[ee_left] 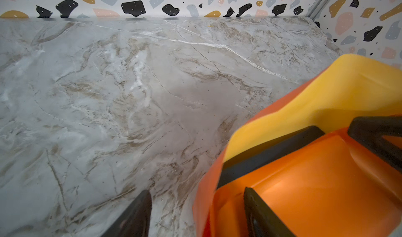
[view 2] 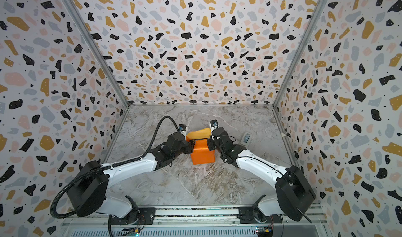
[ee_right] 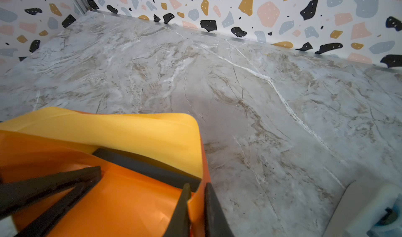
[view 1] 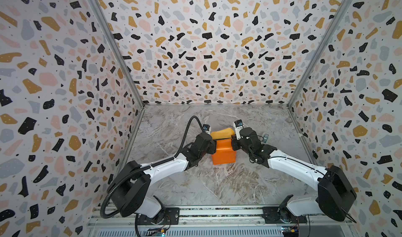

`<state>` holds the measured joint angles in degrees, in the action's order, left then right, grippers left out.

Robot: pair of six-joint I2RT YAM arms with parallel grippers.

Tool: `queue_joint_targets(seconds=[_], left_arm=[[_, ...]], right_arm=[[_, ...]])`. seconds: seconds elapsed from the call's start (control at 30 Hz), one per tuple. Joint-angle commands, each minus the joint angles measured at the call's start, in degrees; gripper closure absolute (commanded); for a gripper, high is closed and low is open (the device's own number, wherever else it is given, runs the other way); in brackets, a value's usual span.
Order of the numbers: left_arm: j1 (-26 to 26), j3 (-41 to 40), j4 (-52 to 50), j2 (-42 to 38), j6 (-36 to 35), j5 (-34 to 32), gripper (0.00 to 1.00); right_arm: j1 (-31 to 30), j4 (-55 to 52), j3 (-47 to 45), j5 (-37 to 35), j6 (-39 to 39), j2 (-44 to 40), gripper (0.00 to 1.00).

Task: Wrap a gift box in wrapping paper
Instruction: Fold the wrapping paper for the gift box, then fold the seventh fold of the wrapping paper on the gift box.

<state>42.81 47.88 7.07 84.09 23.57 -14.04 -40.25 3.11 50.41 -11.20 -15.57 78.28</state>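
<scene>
The wrapping paper (view 1: pixel 224 154) lies folded over the gift box, orange face out, in the middle of the table. A yellow flap (view 1: pixel 221 133) curls up behind it. Only a dark strip of the gift box (ee_left: pixel 272 153) shows between the two, also in the right wrist view (ee_right: pixel 148 168). My left gripper (ee_left: pixel 196 191) is open wide at the parcel's left side, one finger over the orange top and one over the table. At the right side, my right gripper (ee_right: pixel 197 187) has its jaws only slightly apart, with the paper's upright orange edge in the narrow gap.
A small white and grey device (view 2: pixel 247 139) stands on the marble table right of the right gripper, also in the right wrist view (ee_right: pixel 369 209). Speckled walls close the table in on three sides. A metal rail (view 1: pixel 206 214) carrying both arm bases runs along the front.
</scene>
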Motion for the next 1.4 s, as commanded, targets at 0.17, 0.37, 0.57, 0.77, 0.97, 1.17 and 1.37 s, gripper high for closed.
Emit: queue_joint_targets(seconds=[0.17,0.37,0.57,0.77,0.97,1.17,1.37], left_arm=[[-0.4,-1.0,1.4,0.6,-1.2,-1.6,0.34],[-0.4,-1.3,1.5,1.0,-1.5,-0.9,0.34],[-0.4,-1.4,1.2,0.6,-1.8,-1.5,0.34],[-0.4,-1.1,0.9,0.7,-1.8,-1.5,0.34],[-0.4,-1.1,1.3,0.4,-1.8,-1.4,0.34],[-0.4,-0.5,1.3,0.7,-1.8,-1.1,0.34],[-0.4,-0.7,1.3,0.7,-1.9,-0.9,0.33]], right_arm=[[5.1,-3.1,-0.9,15.0,0.4,-7.8,0.65],[15.7,-3.6,-5.6,26.7,-0.1,-13.1,0.6],[20.8,-3.3,-6.0,34.2,-1.5,-7.7,0.6],[17.5,-0.9,-5.8,36.6,-2.4,-5.1,0.6],[16.0,0.2,-5.8,36.5,-3.4,-4.0,0.6],[15.4,1.0,-5.1,36.3,-3.8,-2.5,0.6],[15.0,2.1,-4.5,36.5,-4.3,-1.0,0.6]])
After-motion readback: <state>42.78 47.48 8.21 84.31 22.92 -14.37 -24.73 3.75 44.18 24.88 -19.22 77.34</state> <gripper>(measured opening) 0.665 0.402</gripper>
